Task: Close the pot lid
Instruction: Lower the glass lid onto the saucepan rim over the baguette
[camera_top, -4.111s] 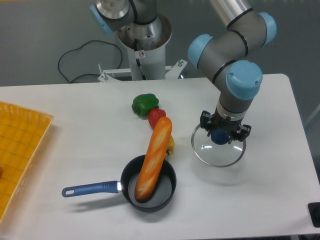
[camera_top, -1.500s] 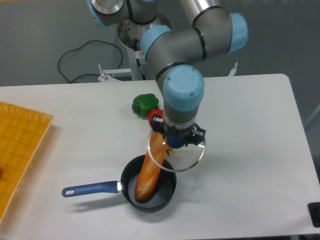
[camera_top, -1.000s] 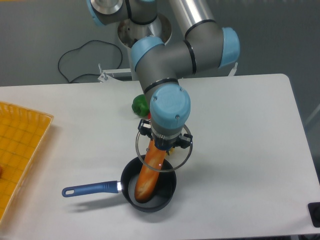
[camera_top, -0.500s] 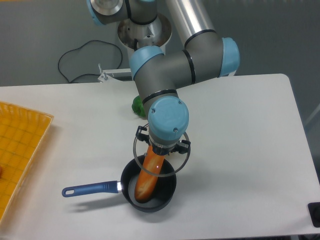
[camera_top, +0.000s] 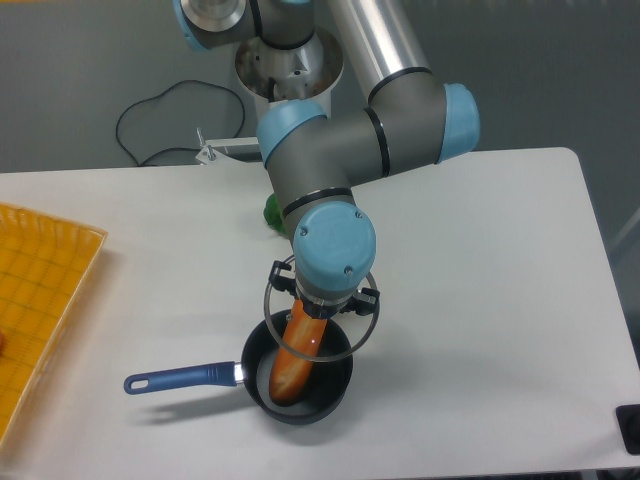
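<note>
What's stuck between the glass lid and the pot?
A long bread roll stands slanted in the pot, poking up under the lid the end effector holds, seen from the fixed camera.

Arm bent downward, gripper (camera_top: 322, 305) (mostly hidden beneath the wrist) pointing straight down.

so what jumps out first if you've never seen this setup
The big grey and blue arm fills the middle, its gripper holding the glass lid just above the pot near the table's front edge. A long orange bread loaf leans out of the pot under the lid. A yellow tray sits at far left.
</note>
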